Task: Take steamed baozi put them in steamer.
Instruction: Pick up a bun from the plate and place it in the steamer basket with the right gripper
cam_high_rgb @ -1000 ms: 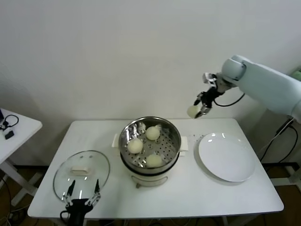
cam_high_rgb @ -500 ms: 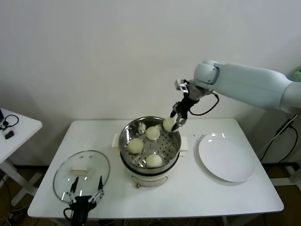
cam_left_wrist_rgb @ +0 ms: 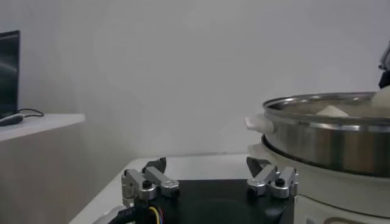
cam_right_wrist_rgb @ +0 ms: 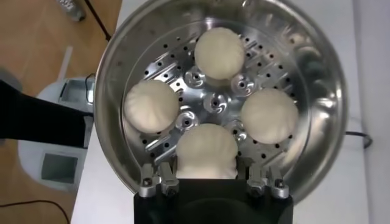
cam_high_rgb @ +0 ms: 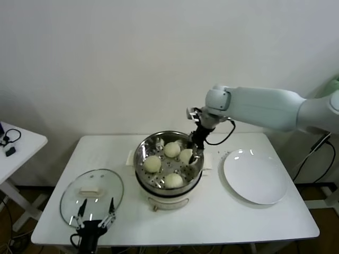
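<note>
Nearest to the robot, the left end effector [cam_high_rgb: 94,221] waits at the front edge of the white bench [cam_high_rgb: 222,211], just beside the round glass lid [cam_high_rgb: 91,196] that lies flat there; its fingers stand apart with nothing between them, and this arm looks idle. Farther in, at the middle of the bench, stands the round shiny steel steamer [cam_high_rgb: 168,165] on its white electric base, with a perforated tray inside. Three small, smooth, cream-white steamed baozi [cam_right_wrist_rgb: 151,107] already sit on the tray, well spread around its centre. The right end effector [cam_high_rgb: 193,154] is lowered inside the steamer on the side toward the flat white plate [cam_high_rgb: 256,176], and it is clenched on the fourth baozi [cam_right_wrist_rgb: 207,151], which shows between its fingers in the right wrist view. This bun seems to be at tray level or just above it, in the free place among the other three, close to them; I cannot tell if it touches the tray. I judge that the step in hand is the placing of the last bun, so the task is almost finished. The next move calls for letting the bun go gently and then lifting straight up, so the fingers do not push the neighbours. The right arm reaches in from the plate side, forearm nearly level, wrist bent down over the steamer's rim.
</note>
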Tool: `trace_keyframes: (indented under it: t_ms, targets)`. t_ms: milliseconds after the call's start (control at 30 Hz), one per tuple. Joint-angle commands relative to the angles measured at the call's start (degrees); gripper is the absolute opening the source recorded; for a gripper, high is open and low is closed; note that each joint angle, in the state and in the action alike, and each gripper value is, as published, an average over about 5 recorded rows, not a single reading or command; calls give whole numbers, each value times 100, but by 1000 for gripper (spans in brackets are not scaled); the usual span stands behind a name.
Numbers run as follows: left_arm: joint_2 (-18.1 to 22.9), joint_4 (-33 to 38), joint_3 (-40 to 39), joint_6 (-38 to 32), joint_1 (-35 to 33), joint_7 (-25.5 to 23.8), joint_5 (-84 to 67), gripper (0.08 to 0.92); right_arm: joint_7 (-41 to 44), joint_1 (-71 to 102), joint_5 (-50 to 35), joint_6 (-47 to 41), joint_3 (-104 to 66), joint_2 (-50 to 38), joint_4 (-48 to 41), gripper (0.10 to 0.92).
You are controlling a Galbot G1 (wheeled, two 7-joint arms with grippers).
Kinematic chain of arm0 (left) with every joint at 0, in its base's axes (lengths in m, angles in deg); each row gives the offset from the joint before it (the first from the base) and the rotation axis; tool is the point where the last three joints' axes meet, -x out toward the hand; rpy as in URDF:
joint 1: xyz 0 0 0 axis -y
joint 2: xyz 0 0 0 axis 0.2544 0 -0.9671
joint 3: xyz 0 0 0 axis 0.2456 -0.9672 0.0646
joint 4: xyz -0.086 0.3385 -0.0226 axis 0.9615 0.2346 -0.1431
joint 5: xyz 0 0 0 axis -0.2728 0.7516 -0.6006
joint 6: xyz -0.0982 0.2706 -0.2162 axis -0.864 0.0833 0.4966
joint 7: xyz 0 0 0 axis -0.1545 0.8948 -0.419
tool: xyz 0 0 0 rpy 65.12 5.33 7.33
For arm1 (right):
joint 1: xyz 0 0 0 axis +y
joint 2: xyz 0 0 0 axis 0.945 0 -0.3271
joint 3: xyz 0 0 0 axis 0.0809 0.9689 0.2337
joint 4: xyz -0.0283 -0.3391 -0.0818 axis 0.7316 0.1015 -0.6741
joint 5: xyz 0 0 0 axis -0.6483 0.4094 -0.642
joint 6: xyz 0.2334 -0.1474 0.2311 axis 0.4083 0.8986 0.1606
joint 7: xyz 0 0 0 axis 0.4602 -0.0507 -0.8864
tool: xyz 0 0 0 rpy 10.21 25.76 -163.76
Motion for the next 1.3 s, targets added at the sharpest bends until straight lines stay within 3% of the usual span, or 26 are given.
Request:
trace_keyframes:
  t_ms: [33, 467, 967, 1300]
  targets:
    - [3, -59, 22, 14, 34, -1, -50, 823, -7, 347, 75, -19, 83, 224, -233, 636]
    - [-61, -122, 82, 91, 169, -13, -219, 823, 241, 464, 543, 161, 32, 395, -882, 636]
    - [-94, -161, 75, 139, 260, -14, -224, 823, 256, 540, 558, 213, -39, 484, -869, 640]
    - [-85, -137, 69, 156, 273, -11, -203, 823, 329, 319, 282, 233, -135, 415, -583, 817]
